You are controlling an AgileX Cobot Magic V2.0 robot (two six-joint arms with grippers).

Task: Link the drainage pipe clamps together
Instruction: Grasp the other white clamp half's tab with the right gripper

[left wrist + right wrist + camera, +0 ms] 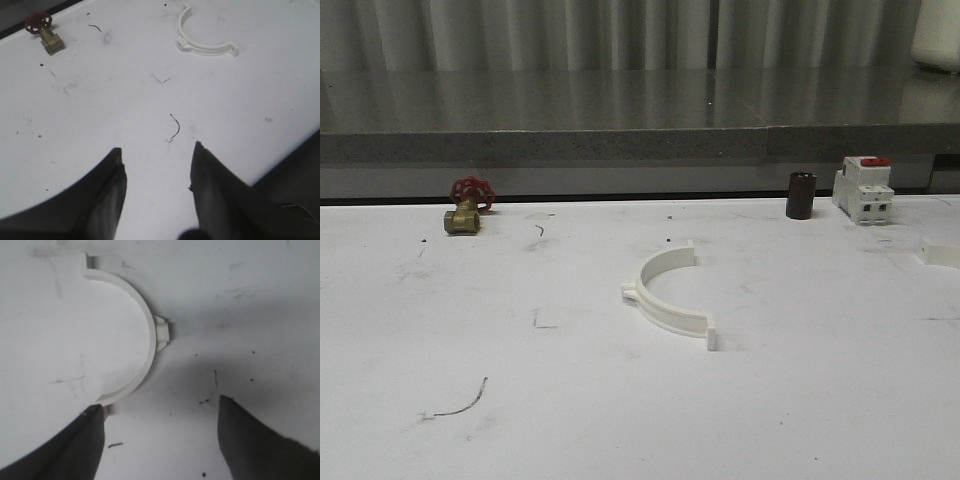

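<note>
One white half-ring drainage pipe clamp (665, 295) lies flat mid-table, its open side facing back right. It also appears far ahead of my left gripper (157, 155), as the clamp (202, 37) beyond bare table. That gripper is open with nothing between its fingers. In the right wrist view a clamp half (148, 325) lies below, side lug toward the gap's far side. My right gripper (160, 407) is open, and one fingertip (95, 412) overlaps the clamp's end tab in the view, but is well above it.
A brass valve with a red handwheel (468, 207) sits at the back left. A dark cylinder (801, 195) and a white breaker with a red top (863, 188) stand at the back right. A white piece (940, 253) is cut off by the right edge.
</note>
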